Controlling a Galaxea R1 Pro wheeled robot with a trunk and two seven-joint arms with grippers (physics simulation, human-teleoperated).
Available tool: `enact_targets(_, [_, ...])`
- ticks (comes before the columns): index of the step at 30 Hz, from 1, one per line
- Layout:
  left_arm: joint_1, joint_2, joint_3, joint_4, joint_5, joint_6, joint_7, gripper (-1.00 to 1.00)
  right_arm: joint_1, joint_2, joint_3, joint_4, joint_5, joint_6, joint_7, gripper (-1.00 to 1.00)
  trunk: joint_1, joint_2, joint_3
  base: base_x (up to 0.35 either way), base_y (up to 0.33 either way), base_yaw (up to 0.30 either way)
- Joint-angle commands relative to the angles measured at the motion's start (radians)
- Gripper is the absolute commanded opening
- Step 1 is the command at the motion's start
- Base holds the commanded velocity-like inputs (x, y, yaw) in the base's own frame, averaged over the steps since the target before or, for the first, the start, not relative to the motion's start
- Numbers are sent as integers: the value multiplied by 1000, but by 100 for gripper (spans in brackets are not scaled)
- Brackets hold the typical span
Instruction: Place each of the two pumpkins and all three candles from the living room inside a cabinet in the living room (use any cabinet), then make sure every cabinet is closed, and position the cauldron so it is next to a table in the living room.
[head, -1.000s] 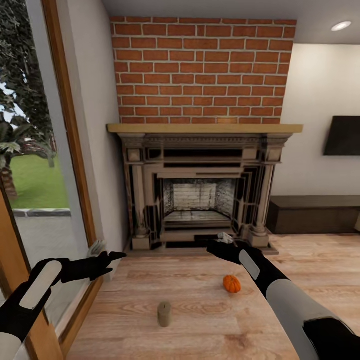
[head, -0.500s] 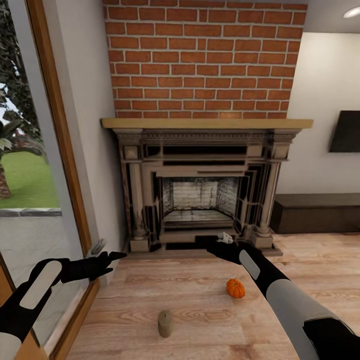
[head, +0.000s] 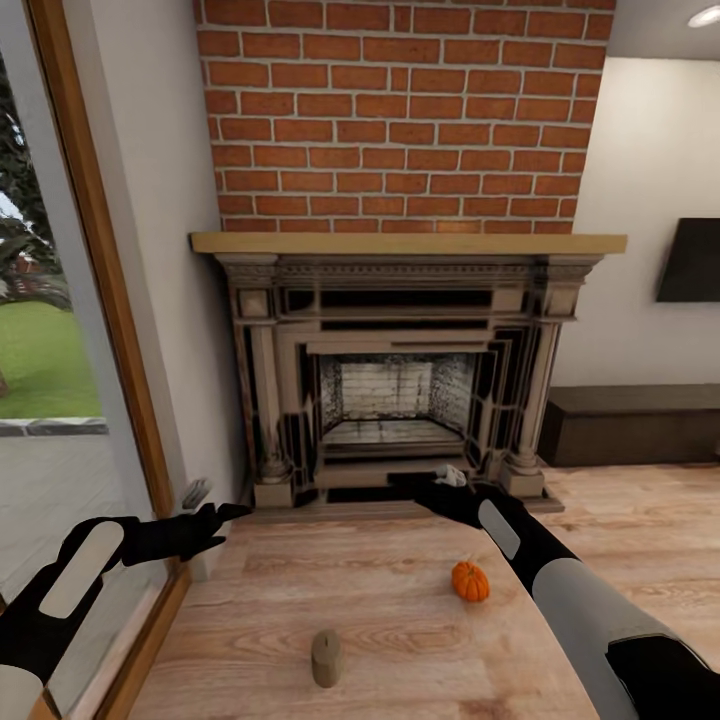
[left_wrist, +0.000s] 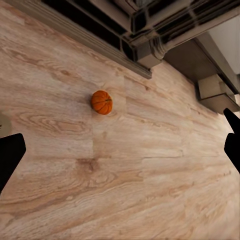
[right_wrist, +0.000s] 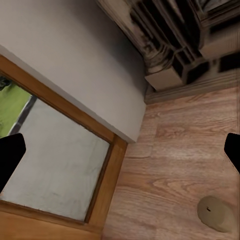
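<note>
Head view, nearest first: a candle stands upright on the wood floor between the two arms, and a pumpkin sits a little farther on, just beside the right forearm. Both the left gripper and the right gripper hang above the floor with fingers spread wide, holding nothing. Beyond them is the fireplace, and far right, against the wall, the low dark cabinet. I judge the risks to be a lowering right arm nudging the pumpkin into a roll, or a careless grasp tipping the candle over.
</note>
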Motion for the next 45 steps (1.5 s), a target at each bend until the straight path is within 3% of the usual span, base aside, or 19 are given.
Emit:
enact_targets(1, [-1,1,-1,0,-10,1,-10,100,-1,-1,5,-1,-7,4,-1,100,0,0,-1,308,0,-16])
enact_targets(24, [-1,-1,-2,0,-10,1,-8,100,-1,-4,5,-1,-7,2,0,100,0,0,-1,192,109,-1])
enact_targets(33, [-1,-1,-2,0,-11,0,-8,100,-1,-44,3,17,-8,9,-31,100,0,0,-1,295,1,0])
enact_targets(35, [-1,-1,-2,0,-11,0,-8,100,-1,-48,4,19,-8,12,-75,100,0,0,-1,150,-40,0])
enact_targets(38, [-1,-1,-3,0,-11,0,-8,100,-1,-50,5,20,-8,16,-249,100,0,0,-1,41,-11,0])
enact_targets(39, [-1,-2,-3,1,-11,0,-8,100,-1,-47,10,21,-7,20,-361,100,0,0,-1,10,-3,0])
enact_targets(41, [-1,-2,-3,0,-11,-1,-8,100,-4,-42,16,47,0,37,-499,100,0,0,-1,4,-1,0])
enact_targets(45, [-1,-2,-3,0,-11,0,-8,100,-14,-29,24,104,11,61,-608,100,0,0,-1,1,0,0])
